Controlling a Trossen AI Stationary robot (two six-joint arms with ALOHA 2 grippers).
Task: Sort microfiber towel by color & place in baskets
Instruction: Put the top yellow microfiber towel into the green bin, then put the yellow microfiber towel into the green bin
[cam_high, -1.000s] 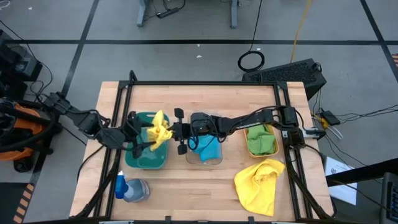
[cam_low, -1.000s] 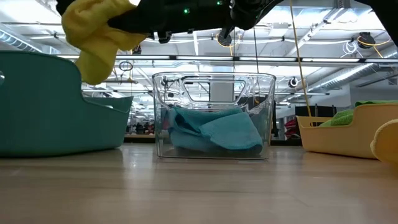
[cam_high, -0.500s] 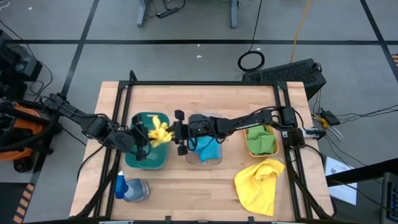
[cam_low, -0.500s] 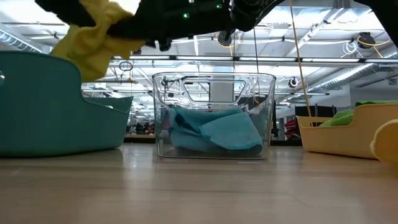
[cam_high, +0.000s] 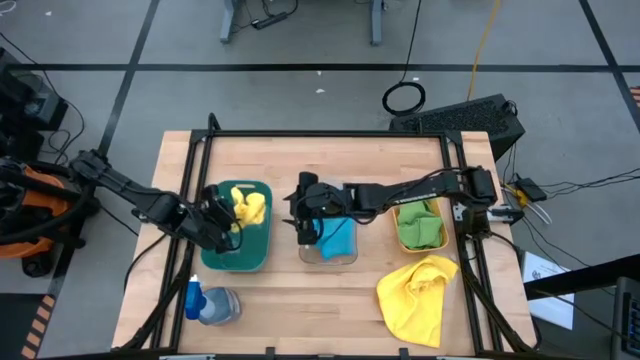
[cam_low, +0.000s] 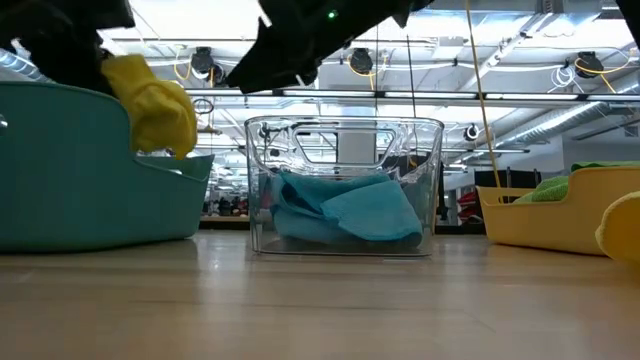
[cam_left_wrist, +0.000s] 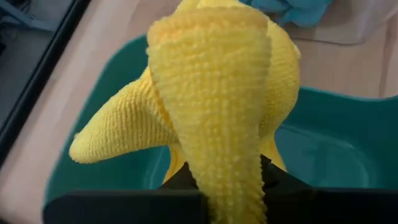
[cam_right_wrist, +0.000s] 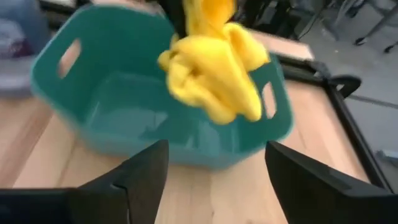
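Over green basket (cam_high: 237, 240): yellow towel (cam_high: 247, 206) pinched by left gripper (cam_high: 229, 212), hanging inside rim; right gripper (cam_high: 303, 210) spread, beside.

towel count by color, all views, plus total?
Yellow towels: 2, one held by the left gripper over the green basket, one on the table
Blue towel: 1, in the clear basket
Green towel: 1, in the orange-yellow basket
Total: 4
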